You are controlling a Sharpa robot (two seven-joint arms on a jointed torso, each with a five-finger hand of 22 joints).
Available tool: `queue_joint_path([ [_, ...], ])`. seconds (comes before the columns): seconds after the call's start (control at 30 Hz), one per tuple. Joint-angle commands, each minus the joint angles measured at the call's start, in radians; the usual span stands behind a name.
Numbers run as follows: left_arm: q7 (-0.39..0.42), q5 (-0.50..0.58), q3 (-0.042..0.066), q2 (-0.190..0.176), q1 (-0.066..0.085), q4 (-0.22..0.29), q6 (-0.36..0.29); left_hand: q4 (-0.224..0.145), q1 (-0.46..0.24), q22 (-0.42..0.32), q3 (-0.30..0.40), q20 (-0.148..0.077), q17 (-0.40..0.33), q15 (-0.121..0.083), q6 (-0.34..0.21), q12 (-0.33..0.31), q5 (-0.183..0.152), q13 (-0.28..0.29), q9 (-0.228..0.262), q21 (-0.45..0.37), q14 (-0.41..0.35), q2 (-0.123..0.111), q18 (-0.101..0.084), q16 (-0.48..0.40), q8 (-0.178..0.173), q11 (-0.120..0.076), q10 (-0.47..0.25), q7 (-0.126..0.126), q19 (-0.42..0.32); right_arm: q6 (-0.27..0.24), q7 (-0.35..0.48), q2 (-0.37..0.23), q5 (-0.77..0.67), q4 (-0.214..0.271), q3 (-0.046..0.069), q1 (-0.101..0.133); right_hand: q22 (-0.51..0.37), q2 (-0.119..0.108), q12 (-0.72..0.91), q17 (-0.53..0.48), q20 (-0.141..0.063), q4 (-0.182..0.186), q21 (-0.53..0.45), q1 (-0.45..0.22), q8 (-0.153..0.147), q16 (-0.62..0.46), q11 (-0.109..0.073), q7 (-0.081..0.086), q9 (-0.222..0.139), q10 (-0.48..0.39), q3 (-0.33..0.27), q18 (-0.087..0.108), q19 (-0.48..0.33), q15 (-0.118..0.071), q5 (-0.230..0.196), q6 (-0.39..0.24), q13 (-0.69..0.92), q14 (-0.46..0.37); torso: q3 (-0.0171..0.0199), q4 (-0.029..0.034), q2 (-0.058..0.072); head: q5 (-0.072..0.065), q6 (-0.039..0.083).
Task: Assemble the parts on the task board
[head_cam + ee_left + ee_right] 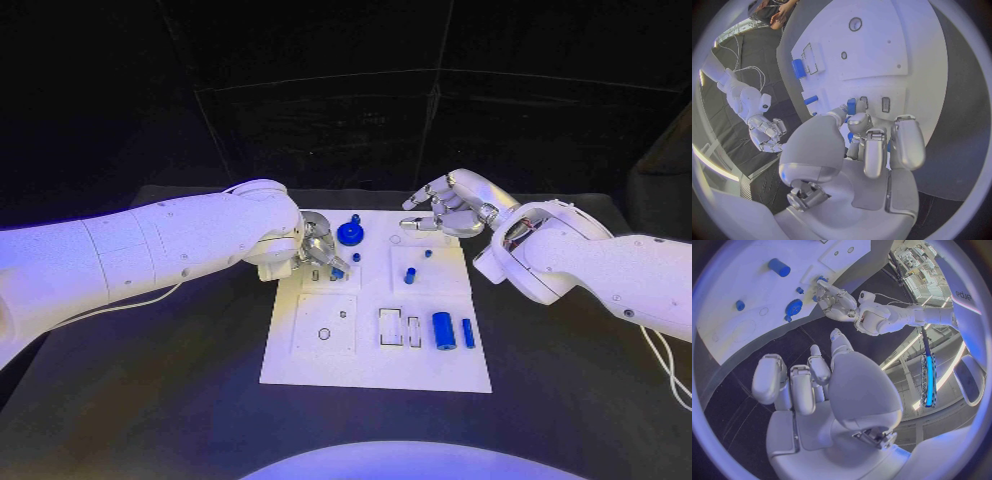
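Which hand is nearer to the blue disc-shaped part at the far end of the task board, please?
Left. The left hand sits just beside the blue disc-shaped part over the task board; the right hand hovers off the board's far edge.

I'm holding my left hand low with fingers curled downward, while my right hand is hovering apart, fingers loosely bent and empty.

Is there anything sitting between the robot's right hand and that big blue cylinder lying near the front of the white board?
Partly. The right hand hovers off the task board's far right corner, holding nothing. The big blue cylinder lies nearer the robot on the same side. Between them, small blue pegs stand on the board; reaching in from above should clear them.
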Motion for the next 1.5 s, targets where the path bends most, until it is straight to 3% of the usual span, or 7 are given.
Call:
queue_joint_path([
  [0.03,0.018,0.017,0.0,-0.008,0.001,0.011,-0.059,-0.171,-0.049,0.001,0.247,0.006,0.263,0.002,-0.003,-0.001,-0.005,-0.004,0.011,-0.007,0.106,-0.03,0.0,0.003,0.014,0.002,0.008,0.003,-0.002,0.008,0.005,0.001,0.002,0.0,0.001,0.002,-0.001,0.009,0.002,0.066,-0.004,-0.003,-0.006,0.0,0.002,0.0,-0.006,-0.001,-0.002,-0.001,-0.005,0.008,0.0,-0.006,0.007,-0.005,0.001,0.06,0.0012,-0.0003,-0.001,0.003,0.0],
  [0.3,-0.012,-0.007,0.0,-0.029,-0.003,0.034,-0.094,-0.183,-0.089,0.012,0.322,0.005,0.263,0.0,-0.007,0.017,-0.005,0.015,0.028,-0.002,0.106,-0.054,-0.002,0.003,0.035,0.002,0.019,0.0,0.002,0.009,0.003,-0.001,0.002,-0.002,0.001,0.002,-0.002,0.01,0.002,0.065,-0.004,-0.003,-0.007,0.0,0.003,-0.001,-0.006,-0.001,-0.002,-0.001,-0.005,0.008,0.0,-0.006,0.009,-0.005,0.0,0.059,0.0014,0.0007,0.0,0.012,-0.001],
  [0.7,-0.041,-0.027,0.0,-0.036,-0.023,0.033,-0.086,-0.184,-0.093,0.015,0.329,0.005,0.263,0.0,-0.008,0.019,-0.005,0.016,0.029,0.0,0.106,-0.055,-0.003,0.003,0.037,0.002,0.02,0.0,0.003,0.012,0.001,0.0,0.003,-0.004,0.001,0.002,-0.002,0.01,0.002,0.065,-0.004,-0.003,-0.007,0.0,0.003,-0.001,-0.006,-0.001,-0.002,-0.001,-0.005,0.008,0.0,-0.006,0.009,-0.005,0.0,0.059,-0.0001,-0.0034,0.001,0.016,-0.005],
  [0.93,-0.045,-0.034,0.0,-0.035,-0.033,0.028,-0.09,-0.184,-0.094,0.013,0.33,0.005,0.263,0.0,-0.009,0.02,-0.005,0.017,0.03,-0.001,0.106,-0.057,-0.003,0.003,0.037,0.002,0.02,0.0,0.003,0.011,-0.003,0.0,0.003,-0.006,0.001,0.002,-0.004,0.01,0.001,0.063,-0.004,-0.003,-0.008,0.0,0.003,-0.002,-0.006,-0.001,-0.002,-0.002,-0.007,0.008,-0.001,-0.006,0.01,-0.006,-0.001,0.059,0.0005,-0.0027,0.001,0.015,-0.006],
  [1.5,-0.048,-0.038,0.0,-0.036,-0.037,0.035,-0.078,-0.186,-0.098,0.014,0.334,0.005,0.263,0.0,-0.01,0.022,-0.005,0.019,0.031,-0.001,0.106,-0.06,-0.003,0.003,0.039,0.002,0.02,0.001,0.003,0.011,-0.007,0.001,0.002,-0.006,0.001,0.002,-0.006,0.01,0.0,0.063,-0.004,-0.003,-0.009,0.0,0.003,-0.002,-0.006,-0.001,-0.002,-0.003,-0.007,0.009,-0.002,-0.006,0.01,-0.006,-0.002,0.059,0.0007,-0.0027,0.001,0.014,-0.009],
])
